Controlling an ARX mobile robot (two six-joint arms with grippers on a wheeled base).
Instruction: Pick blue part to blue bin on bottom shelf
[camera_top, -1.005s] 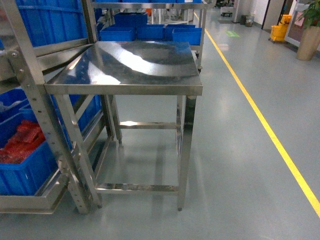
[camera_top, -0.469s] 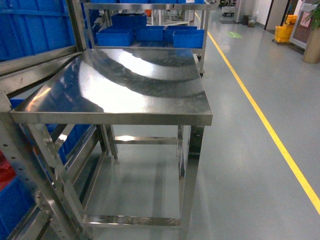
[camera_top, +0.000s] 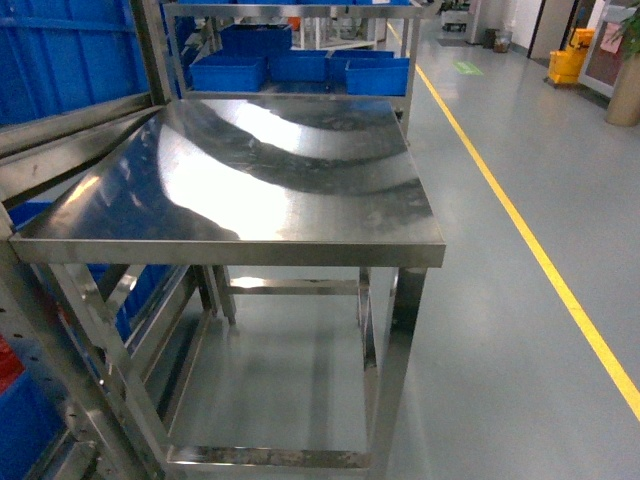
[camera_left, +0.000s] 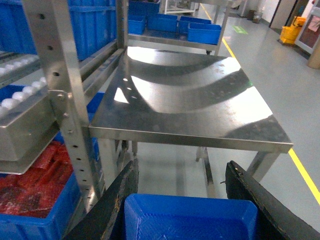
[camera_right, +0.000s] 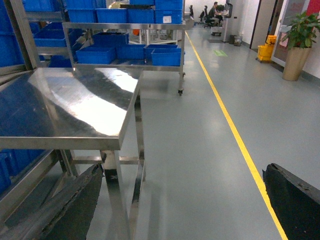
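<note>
The blue part (camera_left: 190, 220) is a blue block filling the bottom of the left wrist view. My left gripper (camera_left: 182, 165) is shut on it, one black finger (camera_left: 117, 200) against each side. My right gripper (camera_right: 183, 170) is open over bare floor beside the table's leg, with nothing between its fingers. Neither gripper shows in the head view. A steel rack (camera_top: 60, 330) with blue crates stands on the left. Low in it sits a crate of red packets (camera_left: 30, 195). I cannot tell which crate is the blue bin. Little of the bottom shelf shows.
A shiny steel table (camera_top: 250, 180) stands straight ahead, its near edge close to me. Behind it a cart carries small blue bins (camera_top: 300, 70). A yellow floor line (camera_top: 540, 260) runs along the right, with open grey floor beside it. A potted plant (camera_right: 295, 45) stands far right.
The head view has closed in on the table, which now looms larger and lower. The crate of red packets has slid almost out at the left edge.
</note>
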